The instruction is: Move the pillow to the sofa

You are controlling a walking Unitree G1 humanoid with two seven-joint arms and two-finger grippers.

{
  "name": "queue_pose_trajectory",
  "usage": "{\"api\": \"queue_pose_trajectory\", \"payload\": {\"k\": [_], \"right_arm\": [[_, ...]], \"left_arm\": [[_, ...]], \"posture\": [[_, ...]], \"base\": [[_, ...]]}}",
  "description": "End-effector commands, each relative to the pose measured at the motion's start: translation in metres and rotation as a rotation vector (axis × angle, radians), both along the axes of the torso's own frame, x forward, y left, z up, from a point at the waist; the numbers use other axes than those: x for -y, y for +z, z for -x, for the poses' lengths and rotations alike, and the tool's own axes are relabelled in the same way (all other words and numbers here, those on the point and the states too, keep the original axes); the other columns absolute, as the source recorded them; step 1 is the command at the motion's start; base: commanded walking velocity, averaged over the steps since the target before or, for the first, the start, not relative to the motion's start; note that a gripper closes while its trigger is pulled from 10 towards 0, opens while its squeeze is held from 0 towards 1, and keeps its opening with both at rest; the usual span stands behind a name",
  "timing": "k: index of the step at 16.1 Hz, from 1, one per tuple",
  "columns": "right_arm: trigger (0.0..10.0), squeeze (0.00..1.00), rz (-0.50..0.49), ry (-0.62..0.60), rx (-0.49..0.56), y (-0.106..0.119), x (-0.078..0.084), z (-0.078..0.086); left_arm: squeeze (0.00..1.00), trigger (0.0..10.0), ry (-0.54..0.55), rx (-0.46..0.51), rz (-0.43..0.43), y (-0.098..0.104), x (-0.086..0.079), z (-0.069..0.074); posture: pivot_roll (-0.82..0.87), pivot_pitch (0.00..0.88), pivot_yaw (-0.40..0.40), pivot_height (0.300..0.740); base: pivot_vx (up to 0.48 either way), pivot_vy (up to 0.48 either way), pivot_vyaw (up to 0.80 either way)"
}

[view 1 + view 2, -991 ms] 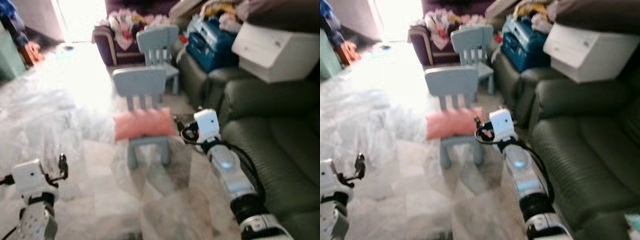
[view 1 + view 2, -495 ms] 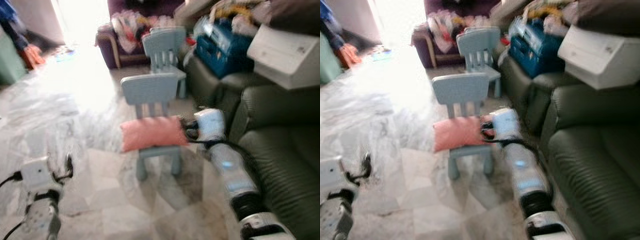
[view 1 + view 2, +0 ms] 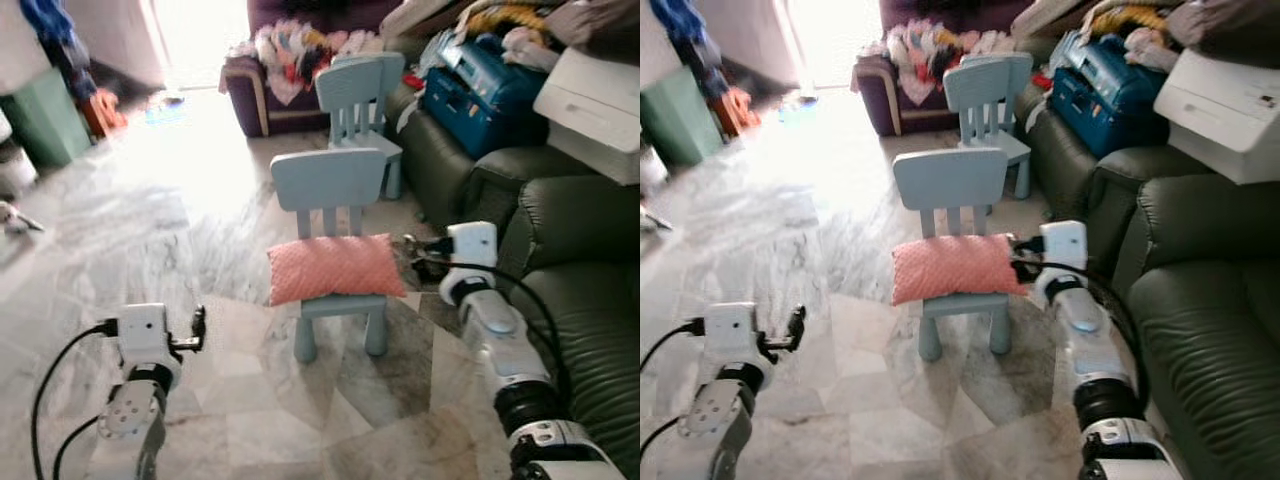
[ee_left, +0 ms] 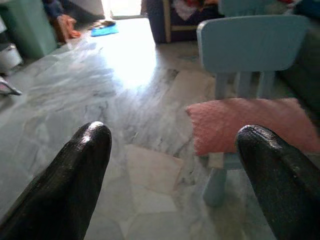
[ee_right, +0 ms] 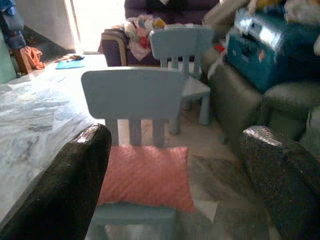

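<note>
Pillow lies on chair, just beside spread right claw.

Floor: pale marbled tiles, glossy, washed out by glare.
Light: strong daylight from a doorway at the far end.
Near chair: small light-blue child's chair.
Far chair: a second blue chair behind it.
Right side: dark green couch, its far end piled with a blue case and a white box.
Back: purple armchair heaped with clothes.
Left: green bin.
</note>
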State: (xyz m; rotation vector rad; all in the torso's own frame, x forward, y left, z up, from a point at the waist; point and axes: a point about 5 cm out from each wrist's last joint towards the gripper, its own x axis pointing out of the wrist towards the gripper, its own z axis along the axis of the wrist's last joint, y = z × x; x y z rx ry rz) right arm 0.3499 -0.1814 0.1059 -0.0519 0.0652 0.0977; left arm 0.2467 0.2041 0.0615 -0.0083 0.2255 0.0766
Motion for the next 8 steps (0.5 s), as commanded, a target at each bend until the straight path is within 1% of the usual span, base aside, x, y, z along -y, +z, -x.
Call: {"api": "queue_pose_trajectory", "payload": {"k": [1, 2, 3, 4, 6, 7, 8], "right_arm": [[10.0, 0.00, -0.024, 0.005, -0.024, -0.002, 0.002, 0.002], [10.0, 0.00, -0.022, 0.021, -0.034, -0.003, 0.001, 0.003], [10.0, 0.00, 0.000, 0.027, -0.037, -0.003, 0.000, 0.006], [10.0, 0.00, 0.000, 0.051, -0.030, -0.001, -0.006, 0.007], [10.0, 0.00, -0.022, 0.089, 0.020, 0.007, -0.023, 0.006], [10.0, 0.00, -0.021, 0.071, 0.058, 0.010, -0.029, 0.006], [10.0, 0.00, -0.021, 0.051, 0.066, 0.010, -0.030, 0.006]], "left_arm": [[0.00, 10.0, -0.027, -0.014, 0.004, -0.001, 0.005, 0.002], [0.00, 10.0, -0.034, -0.018, 0.005, -0.002, 0.008, 0.005], [0.00, 10.0, -0.014, 0.005, -0.006, 0.002, 0.009, 0.008], [0.00, 10.0, 0.035, 0.038, -0.042, 0.007, 0.003, 0.012], [0.00, 10.0, 0.160, 0.075, -0.051, 0.012, -0.018, 0.023], [0.00, 10.0, 0.219, 0.062, -0.061, 0.009, -0.032, 0.033], [0.00, 10.0, 0.236, 0.053, -0.062, 0.007, -0.036, 0.037]], "posture": [[-0.16, 0.000, 0.086, 0.740], [-0.16, 0.000, 0.094, 0.740], [-0.17, 0.000, 0.103, 0.740], [-0.16, 0.000, 0.100, 0.740], [-0.14, 0.000, 0.085, 0.740], [-0.13, 0.000, 0.072, 0.740], [-0.12, 0.000, 0.068, 0.740]], "base": [[0.000, 0.000, 0.00], [0.000, 0.000, 0.00], [0.000, 0.000, 0.00], [0.000, 0.000, 0.00], [0.000, 0.000, 0.00], [0.000, 0.000, 0.00], [0.000, 0.000, 0.00]]}}
